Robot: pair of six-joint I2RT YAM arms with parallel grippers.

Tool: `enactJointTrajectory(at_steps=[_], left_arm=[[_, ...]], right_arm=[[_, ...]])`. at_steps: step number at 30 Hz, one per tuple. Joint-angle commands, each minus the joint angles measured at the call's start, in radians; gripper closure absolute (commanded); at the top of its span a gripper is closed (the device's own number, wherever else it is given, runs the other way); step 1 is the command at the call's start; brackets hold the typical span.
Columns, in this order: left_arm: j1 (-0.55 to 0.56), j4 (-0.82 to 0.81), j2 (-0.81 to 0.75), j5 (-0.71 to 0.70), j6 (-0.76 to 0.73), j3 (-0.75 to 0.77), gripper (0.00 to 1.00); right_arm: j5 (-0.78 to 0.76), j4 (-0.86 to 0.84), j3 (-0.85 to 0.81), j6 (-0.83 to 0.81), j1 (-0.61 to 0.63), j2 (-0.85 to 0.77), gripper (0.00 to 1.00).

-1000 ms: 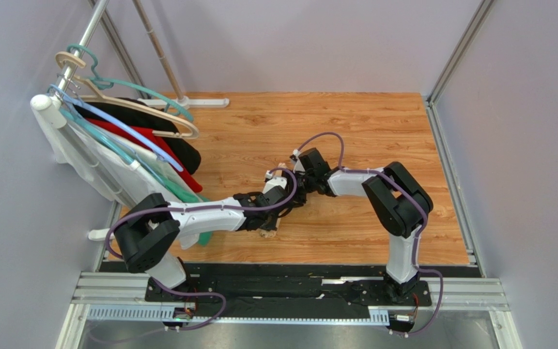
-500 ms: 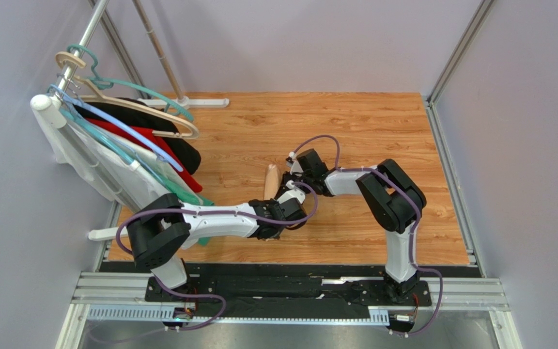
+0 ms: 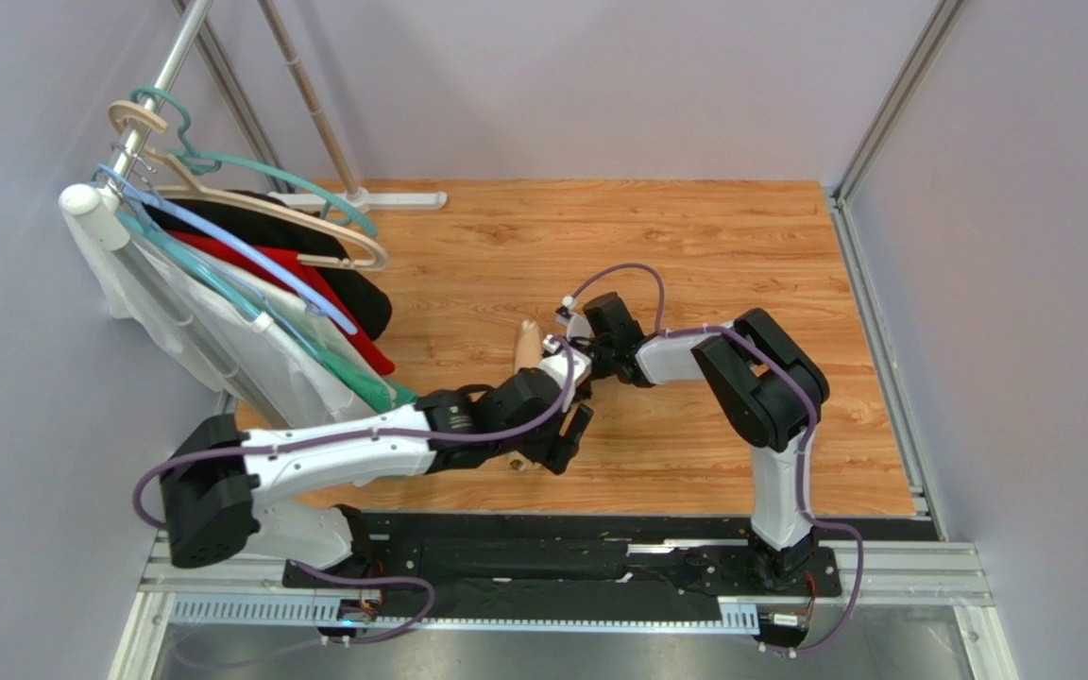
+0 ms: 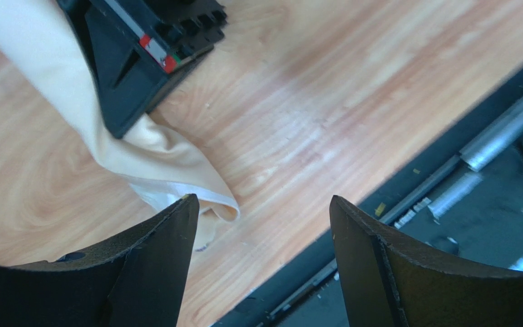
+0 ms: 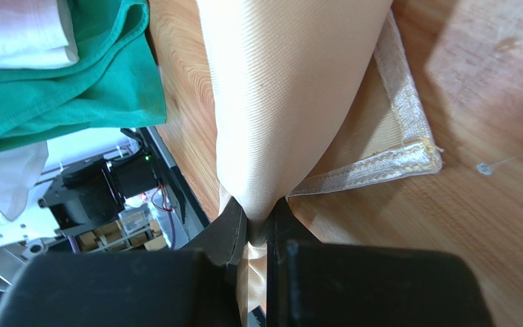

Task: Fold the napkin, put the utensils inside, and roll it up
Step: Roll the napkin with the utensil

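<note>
We see the left jaws standing wide apart with nothing between them; their fingers hang above the wood, and the left one is just beside a crumpled end of the napkin, though we cannot tell whether it touches. The right jaws are pressed together on a bunched part of the napkin, the cloth pinched between the two fingers. From that grip the napkin runs in a taut fold, and a hemmed corner lies flat on the worktop.

From above, the napkin shows as a small pale strip near the middle of the worktop, where the two arms meet. The worktop is warm wood-grain, with a black and metal rail along its near edge. Plain grey walls close it in. On the left a rack carries hangers with white, red, black and green garments; green cloth also shows in the right wrist view.
</note>
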State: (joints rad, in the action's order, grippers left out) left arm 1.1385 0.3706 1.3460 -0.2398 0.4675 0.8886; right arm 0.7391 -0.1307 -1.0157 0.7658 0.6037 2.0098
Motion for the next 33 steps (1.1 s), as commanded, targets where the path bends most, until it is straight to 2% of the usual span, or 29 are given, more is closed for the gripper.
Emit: enactJointTrajectory(at_steps=[1,5,8,13,19,27,33], left_arm=[[-0.080,-0.122,-0.145,0.226,0.043,-0.137,0.21],[-0.222,-0.254,-0.240,0.359,0.138,-0.308,0.23],[-0.302,-0.314,-0.287,0.388,0.215,-0.376,0.25],[-0.388,-0.412,-0.240,0.436,0.309,-0.434,0.25],[-0.407,-0.625,-0.147,0.459,0.439,-0.519,0.25],[-0.407,-0.581,-0.096,0.385,0.500,-0.534,0.25],[-0.407,-0.697,-0.005,0.418,0.548,-0.583,0.27]], right_arm=[[-0.107,0.039,0.058,-0.140,-0.021,0.053,1.00],[-0.086,0.007,0.071,-0.174,-0.027,0.060,1.00],[-0.055,-0.040,0.089,-0.165,-0.038,0.063,1.00],[-0.040,-0.063,0.108,-0.169,-0.042,0.049,1.00],[-0.021,-0.092,0.124,-0.169,-0.044,0.044,1.00],[0.031,-0.217,0.170,-0.100,-0.058,0.052,1.00],[0.068,-0.302,0.192,-0.034,-0.073,0.044,1.00]])
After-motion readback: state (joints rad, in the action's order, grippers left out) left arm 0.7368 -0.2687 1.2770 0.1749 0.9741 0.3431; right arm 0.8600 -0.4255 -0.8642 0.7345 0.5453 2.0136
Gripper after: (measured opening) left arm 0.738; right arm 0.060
